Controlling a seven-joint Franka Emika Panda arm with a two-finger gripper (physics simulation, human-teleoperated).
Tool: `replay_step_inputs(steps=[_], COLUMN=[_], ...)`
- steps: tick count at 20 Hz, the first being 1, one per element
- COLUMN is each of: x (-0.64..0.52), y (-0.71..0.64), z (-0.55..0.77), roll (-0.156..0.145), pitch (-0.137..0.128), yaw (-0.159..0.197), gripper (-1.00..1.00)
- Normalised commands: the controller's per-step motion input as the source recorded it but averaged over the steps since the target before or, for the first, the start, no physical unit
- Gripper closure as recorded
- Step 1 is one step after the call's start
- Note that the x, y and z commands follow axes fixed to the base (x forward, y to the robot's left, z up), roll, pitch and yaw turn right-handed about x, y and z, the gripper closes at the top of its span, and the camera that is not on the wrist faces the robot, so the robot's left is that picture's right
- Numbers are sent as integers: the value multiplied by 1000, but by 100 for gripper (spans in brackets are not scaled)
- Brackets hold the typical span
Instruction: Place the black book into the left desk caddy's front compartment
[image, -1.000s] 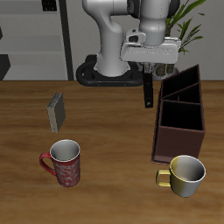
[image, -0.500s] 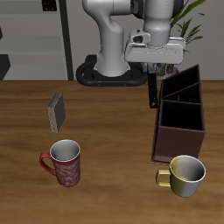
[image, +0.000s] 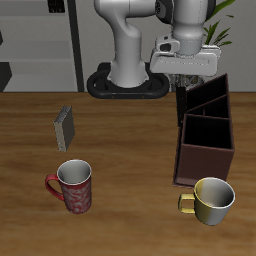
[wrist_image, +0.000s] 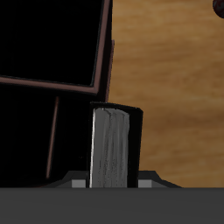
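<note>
My gripper (image: 185, 80) is shut on the black book (image: 181, 104), which hangs upright below the fingers, above the table. In the exterior view the book sits right at the outer side wall of the left desk caddy (image: 206, 150), level with its rear part. The caddy is a dark reddish-brown box with inner dividers. In the wrist view the book's pale page edge (wrist_image: 114, 144) runs out between the fingers. The caddy's rim (wrist_image: 103, 52) and its dark open compartments lie beyond and beside the book.
A yellow mug (image: 211, 199) stands just in front of the caddy, near the table's front edge. A red patterned mug (image: 73, 186) and a small grey book (image: 65, 127) stand across the table. The robot's base (image: 125, 82) and a plant (image: 215, 30) are at the back.
My gripper has carried the black book sideways toward the caddy. The book has gone from open table beside it to right against its side wall. Nothing else has moved.
</note>
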Motion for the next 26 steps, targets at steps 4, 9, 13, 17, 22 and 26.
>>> replay_step_inputs(steps=[4, 9, 13, 17, 22, 26], x=[153, 62, 42, 22, -1, 13], y=[177, 98, 174, 74, 90, 57], z=[-28, -24, -28, -63, -2, -10], roll=[1, 8, 17, 11, 14, 10], pitch=[31, 12, -5, 7, 2, 5], yaw=[-21, -3, 16, 9, 1, -8], gripper=[100, 100, 100, 100, 100, 100])
